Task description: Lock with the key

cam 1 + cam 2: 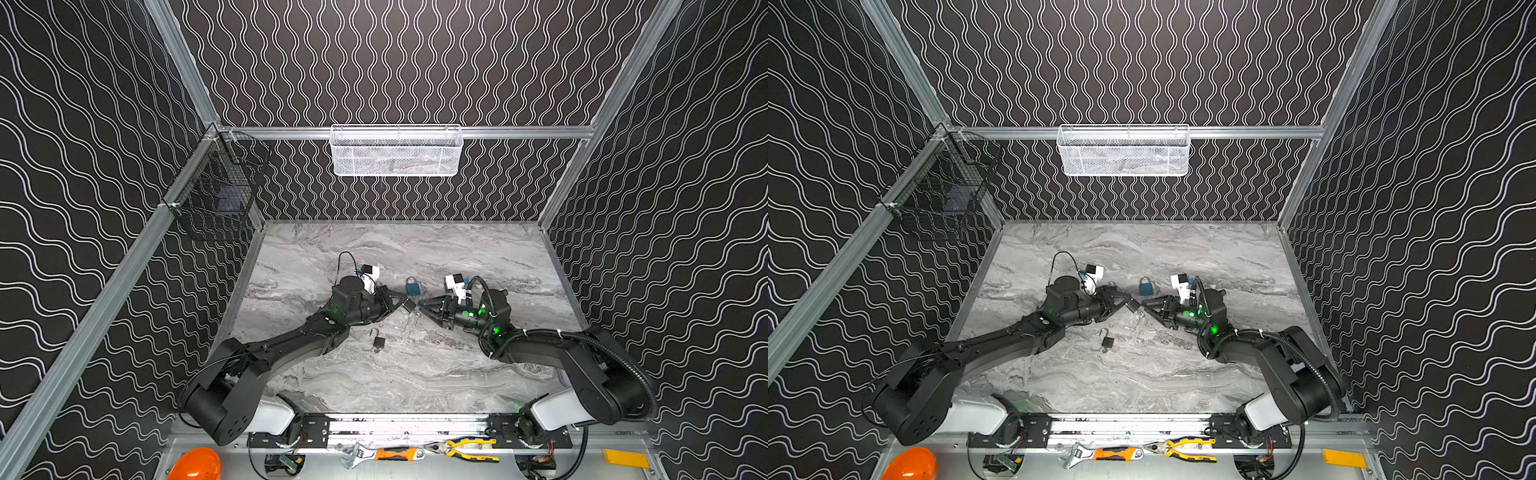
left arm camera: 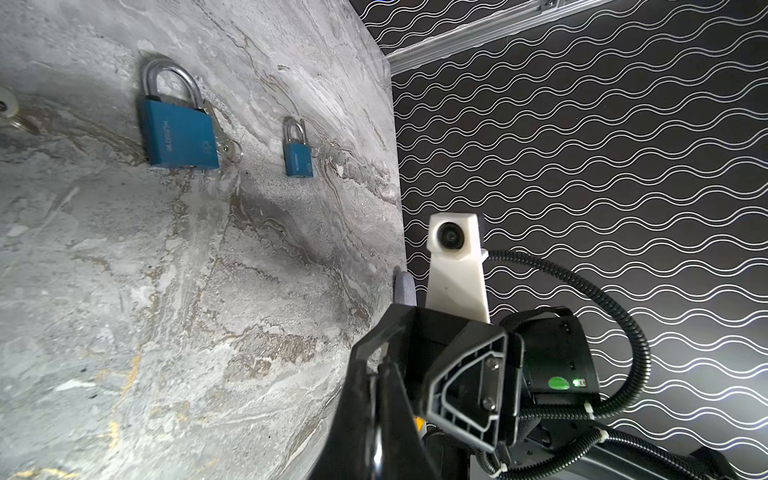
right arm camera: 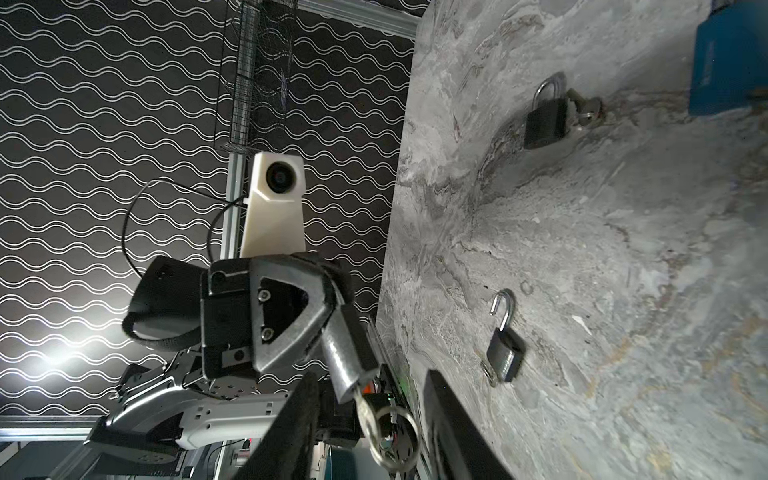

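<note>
My left gripper (image 1: 401, 301) is shut on a dark grey padlock (image 3: 349, 353), which it holds above the marble table (image 1: 415, 374) with the body pointing at the right arm. A silver key (image 3: 368, 411) sticks out of the lock's bottom end, and a key ring (image 3: 395, 432) hangs from it. My right gripper (image 3: 370, 376) is open. Its two black fingers (image 3: 291, 424) stand on either side of the key and ring without touching them. In both top views the two grippers meet tip to tip at mid-table (image 1: 1138, 305).
On the table lie a blue padlock (image 1: 412, 286), an open small dark padlock (image 1: 377, 340), a closed dark padlock (image 3: 544, 120) and a smaller blue padlock (image 2: 297, 156). A white basket (image 1: 397, 151) and a black wire basket (image 1: 220, 187) hang on the walls. Hand tools (image 1: 399, 453) lie along the front rail.
</note>
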You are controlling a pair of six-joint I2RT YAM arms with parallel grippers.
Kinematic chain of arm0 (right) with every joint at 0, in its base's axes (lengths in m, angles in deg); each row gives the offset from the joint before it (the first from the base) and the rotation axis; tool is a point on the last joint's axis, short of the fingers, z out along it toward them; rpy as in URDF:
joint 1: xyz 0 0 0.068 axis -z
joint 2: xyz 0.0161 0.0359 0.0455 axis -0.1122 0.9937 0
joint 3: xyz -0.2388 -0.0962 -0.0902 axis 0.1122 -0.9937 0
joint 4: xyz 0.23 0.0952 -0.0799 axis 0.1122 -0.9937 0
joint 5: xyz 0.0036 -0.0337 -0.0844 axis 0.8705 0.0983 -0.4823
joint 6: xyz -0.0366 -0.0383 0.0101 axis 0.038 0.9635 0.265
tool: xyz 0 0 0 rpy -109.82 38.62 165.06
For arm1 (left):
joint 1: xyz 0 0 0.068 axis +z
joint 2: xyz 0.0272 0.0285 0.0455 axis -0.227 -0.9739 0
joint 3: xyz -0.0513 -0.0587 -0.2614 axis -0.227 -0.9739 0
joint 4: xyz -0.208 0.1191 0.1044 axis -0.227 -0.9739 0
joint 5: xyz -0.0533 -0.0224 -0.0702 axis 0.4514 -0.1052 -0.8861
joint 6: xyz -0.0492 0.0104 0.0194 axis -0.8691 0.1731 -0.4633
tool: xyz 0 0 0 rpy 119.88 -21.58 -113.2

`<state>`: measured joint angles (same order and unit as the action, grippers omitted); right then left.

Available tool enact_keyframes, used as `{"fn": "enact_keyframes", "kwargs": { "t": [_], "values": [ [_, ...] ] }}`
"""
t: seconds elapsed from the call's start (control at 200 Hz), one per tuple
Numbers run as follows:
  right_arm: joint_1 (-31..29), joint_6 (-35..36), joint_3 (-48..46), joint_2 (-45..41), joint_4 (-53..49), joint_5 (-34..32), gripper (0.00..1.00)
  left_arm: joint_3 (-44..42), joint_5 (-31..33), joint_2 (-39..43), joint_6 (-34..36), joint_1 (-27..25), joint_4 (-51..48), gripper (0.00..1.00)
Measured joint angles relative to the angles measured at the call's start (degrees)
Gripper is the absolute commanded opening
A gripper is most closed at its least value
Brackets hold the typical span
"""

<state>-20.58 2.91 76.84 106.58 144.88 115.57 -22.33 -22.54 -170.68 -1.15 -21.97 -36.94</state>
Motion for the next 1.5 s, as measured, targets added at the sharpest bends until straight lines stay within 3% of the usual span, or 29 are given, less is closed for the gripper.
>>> {"fn": "enact_keyframes", "kwargs": {
  "t": [0.33,1.106,1.496],
  "values": [
    [-3.63,-2.40,-1.03,3.02,6.14,-0.46,0.30,0.00,0.24,0.31,-0.04,0.00,-0.48,0.00],
    [-3.67,-7.10,-3.21,6.40,16.76,-1.70,0.00,-0.98,1.36,1.75,-1.09,0.11,-1.07,0.00],
    [-3.72,-7.10,-3.85,6.95,18.75,-1.79,0.00,-1.49,0.33,3.63,-1.11,2.97,-1.92,0.00]
  ]
}}
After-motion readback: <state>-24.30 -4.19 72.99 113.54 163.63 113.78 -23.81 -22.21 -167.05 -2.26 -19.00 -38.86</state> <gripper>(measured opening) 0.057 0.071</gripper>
